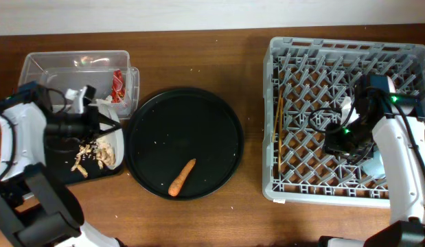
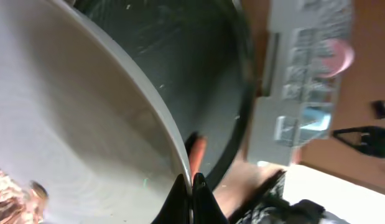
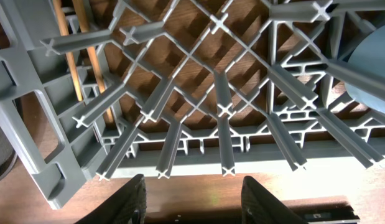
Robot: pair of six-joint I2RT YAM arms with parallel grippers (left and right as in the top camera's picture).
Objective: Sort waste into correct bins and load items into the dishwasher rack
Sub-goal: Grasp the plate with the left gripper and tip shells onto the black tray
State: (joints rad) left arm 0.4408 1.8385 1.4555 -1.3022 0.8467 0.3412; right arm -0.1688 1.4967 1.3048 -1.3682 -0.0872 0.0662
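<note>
At nine o'clock on the table the pale grey plate point(image 2: 68, 124) stood tipped on edge over the shallow black tray point(image 1: 58, 147). Beige scraps point(image 1: 88, 154) lay heaped on the tray under its lower lip. I judged the plate stiff, smooth and breakable, with some weight to it. The rim looked like the only sensible hold, and it needed a firm one, since a glossy edge slides. My left gripper point(image 2: 190, 198) was pinched narrow on exactly that rim, at the plate's six o'clock in the wrist view.

Toward twelve o'clock from the tray, the clear box point(image 1: 47, 65) held the red wrapper point(image 1: 117, 84) and the white paper bit point(image 1: 76, 94).

In the middle, the round black tray point(image 1: 164, 123) carried the carrot point(image 1: 182, 178) near its six o'clock. I took it to be light, firm and apt to roll, best nipped across its thick middle.

At three o'clock sat the dishwasher rack point(image 1: 336, 48), with the chopsticks point(image 1: 277, 120) lying along its nine o'clock side. My right gripper point(image 3: 192, 183) hung above the pegs with its fingers part open, nothing between them and nothing touched that I could see. The light blue cup point(image 1: 375, 165) sat in the rack toward five o'clock, just beside that arm
</note>
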